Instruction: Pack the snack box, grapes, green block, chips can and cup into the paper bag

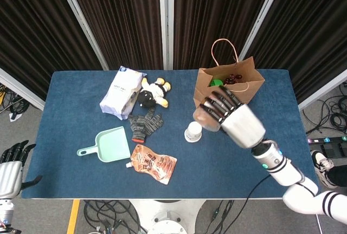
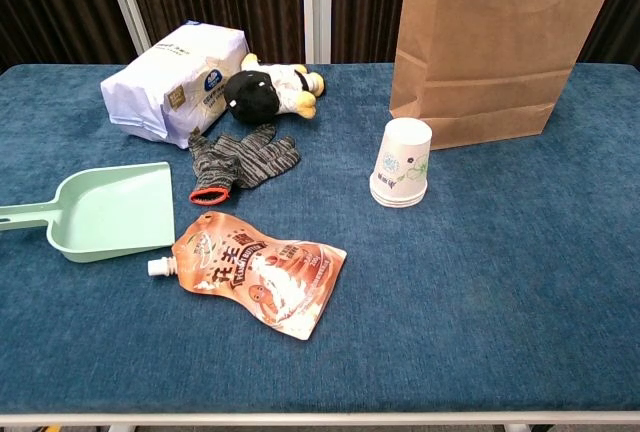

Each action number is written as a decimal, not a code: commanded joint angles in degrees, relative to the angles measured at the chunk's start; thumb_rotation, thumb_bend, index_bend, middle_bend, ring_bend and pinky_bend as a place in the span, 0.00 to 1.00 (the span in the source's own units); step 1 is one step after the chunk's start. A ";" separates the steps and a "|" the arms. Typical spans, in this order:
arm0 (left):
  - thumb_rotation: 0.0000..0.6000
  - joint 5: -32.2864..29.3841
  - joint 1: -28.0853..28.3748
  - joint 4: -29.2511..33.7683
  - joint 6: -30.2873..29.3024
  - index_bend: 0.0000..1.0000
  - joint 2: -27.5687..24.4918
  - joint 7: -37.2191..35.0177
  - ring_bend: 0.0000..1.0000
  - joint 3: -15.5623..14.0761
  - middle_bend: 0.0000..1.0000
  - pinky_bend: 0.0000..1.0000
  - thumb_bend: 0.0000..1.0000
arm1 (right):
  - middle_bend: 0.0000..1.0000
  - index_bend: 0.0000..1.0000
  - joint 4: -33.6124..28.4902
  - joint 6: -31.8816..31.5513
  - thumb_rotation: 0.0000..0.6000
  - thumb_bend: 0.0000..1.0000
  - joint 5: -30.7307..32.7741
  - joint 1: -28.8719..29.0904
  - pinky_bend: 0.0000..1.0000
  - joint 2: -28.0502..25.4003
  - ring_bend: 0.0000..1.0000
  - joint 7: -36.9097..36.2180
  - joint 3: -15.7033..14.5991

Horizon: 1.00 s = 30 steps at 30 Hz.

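Right hand (image 1: 230,116) grips the chips can (image 1: 206,117), raised before the paper bag (image 1: 226,93); clipping the rim could topple the bag.

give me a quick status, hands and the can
Right hand holds the brown chips can, raised in front of the brown paper bag. Left hand open, off the table. White paper cup upside down beside the bag, unpacked.
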<state>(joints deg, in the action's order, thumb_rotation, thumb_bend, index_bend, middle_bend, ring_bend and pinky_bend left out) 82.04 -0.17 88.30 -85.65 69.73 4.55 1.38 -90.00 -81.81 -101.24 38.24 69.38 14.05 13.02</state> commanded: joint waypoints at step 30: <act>1.00 -0.49 0.04 -0.25 1.00 0.24 0.16 -0.28 0.12 -0.35 0.20 0.15 0.04 | 0.45 0.50 9.24 31.21 1.00 0.18 44.69 12.89 0.15 -1.28 0.17 9.16 7.41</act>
<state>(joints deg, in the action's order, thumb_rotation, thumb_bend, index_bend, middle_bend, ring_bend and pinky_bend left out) 81.55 -0.13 88.04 -84.66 69.90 4.27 1.02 -81.38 -51.34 -57.28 50.44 67.40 22.46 20.99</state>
